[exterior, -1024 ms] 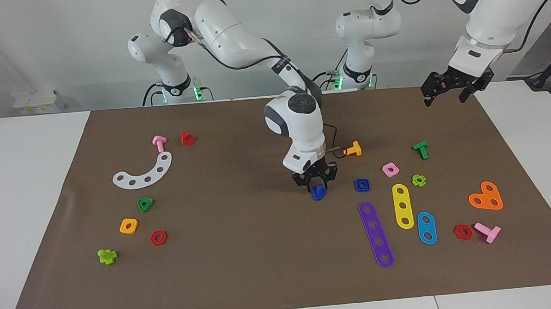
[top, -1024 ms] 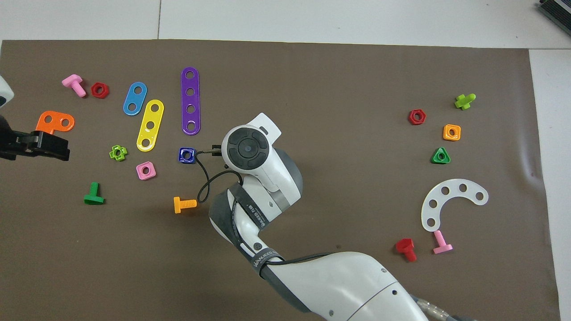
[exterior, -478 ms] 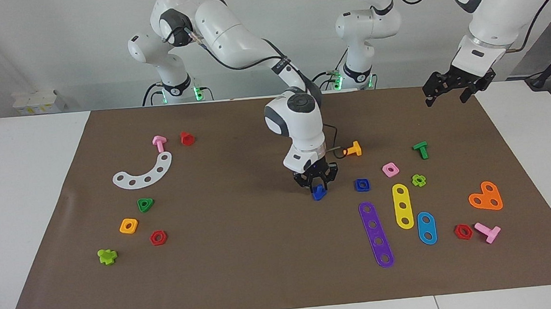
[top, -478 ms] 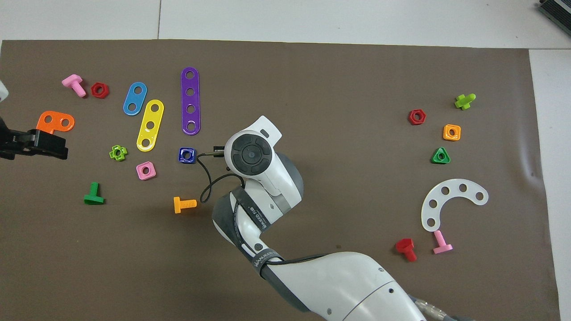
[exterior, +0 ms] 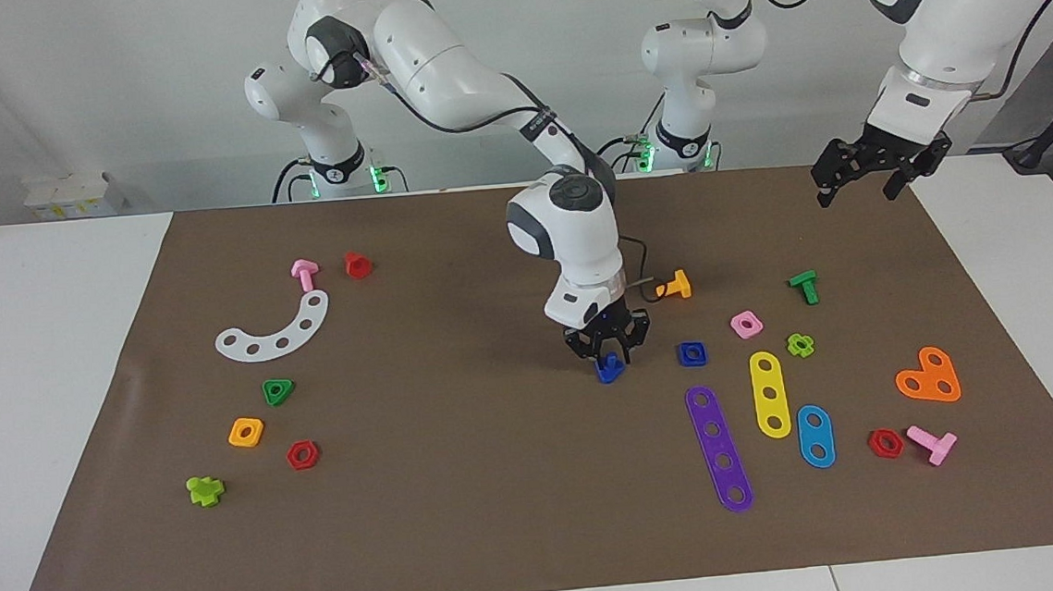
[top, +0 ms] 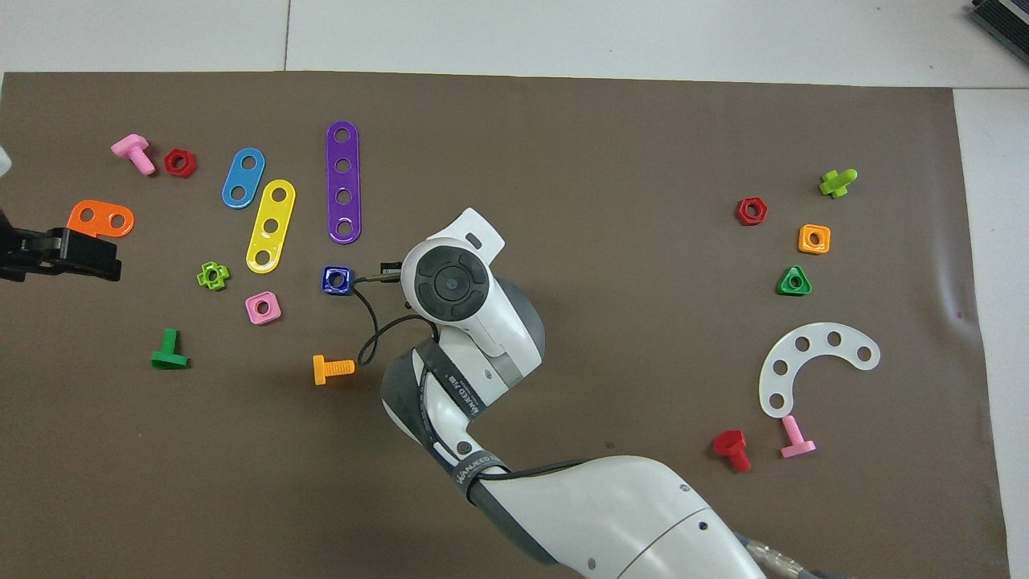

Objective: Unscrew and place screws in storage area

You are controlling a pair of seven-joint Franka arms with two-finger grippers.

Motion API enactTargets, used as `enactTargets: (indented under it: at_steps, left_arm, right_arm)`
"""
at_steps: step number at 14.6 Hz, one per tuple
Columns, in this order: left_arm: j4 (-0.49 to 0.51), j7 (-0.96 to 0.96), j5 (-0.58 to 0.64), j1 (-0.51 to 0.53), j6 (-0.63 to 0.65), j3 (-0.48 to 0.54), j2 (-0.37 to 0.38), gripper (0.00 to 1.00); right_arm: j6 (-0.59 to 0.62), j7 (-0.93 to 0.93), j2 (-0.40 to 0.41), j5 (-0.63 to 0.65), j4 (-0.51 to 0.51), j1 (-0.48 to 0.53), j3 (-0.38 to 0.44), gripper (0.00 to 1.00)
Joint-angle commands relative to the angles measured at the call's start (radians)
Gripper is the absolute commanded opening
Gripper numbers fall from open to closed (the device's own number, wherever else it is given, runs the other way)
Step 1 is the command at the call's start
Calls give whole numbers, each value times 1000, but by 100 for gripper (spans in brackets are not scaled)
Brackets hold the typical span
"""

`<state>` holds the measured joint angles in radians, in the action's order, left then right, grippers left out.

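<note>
The counter (exterior: pixel 45 301) is white, with a wide brown mat (exterior: pixel 467 504) over most of it and bright plastic toy parts strewn toward both ends. The right arm reaches in from its base to the middle of the mat and points its wrist down at a slight slant. The left arm waits, its hand (exterior: pixel 879 171) raised over the mat's edge at its own end, the fingers spread apart and empty.

The right hand (exterior: pixel 608 353) is low at the mat, its dark fingers drawing in around the dark-blue screw (exterior: pixel 609 369). I judge that it is still closing on the screw. From where I stand I cannot tell whether the screw is lifted or touching the mat. From overhead the wrist hides it altogether.

The screw sits mid-mat, near a blue square nut (exterior: pixel 692 352) that lies toward the left arm's end, with an orange bolt (exterior: pixel 675 285) nearer to the robots.

It looks a light, stiff bit of moulded plastic, smooth enough to slip or twist under a pinch. The flat sides of its triangular head seem the surest place to hold; the stubby threaded shaft would likely roll between the fingers.
</note>
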<state>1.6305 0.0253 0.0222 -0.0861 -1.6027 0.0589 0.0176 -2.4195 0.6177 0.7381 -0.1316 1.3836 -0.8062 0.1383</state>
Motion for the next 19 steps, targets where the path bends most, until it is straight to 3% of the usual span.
enactTargets:
  at_steps: [1,6,10,16,19]
  left_arm:
    - [28,-4,-16,0,-25,7,25,100]
    - [31,-12,-16,2,-14,7,27,100]
    - [31,-12,-16,2,-8,7,27,100]
    - [31,-12,-16,2,-8,7,27,100]
    - [31,-12,-16,2,-8,7,27,100]
  right_arm:
    - [-35,-30,-11,12,25,10,-11,0]
    - [-18,-36,-14,17,6,25,-3,0]
    - [14,-52,-106,20,31,77,29,0]
    - [160,-487,-423,20,331,355,29,0]
    - [139,-692,-488,20,489,505,29,0]
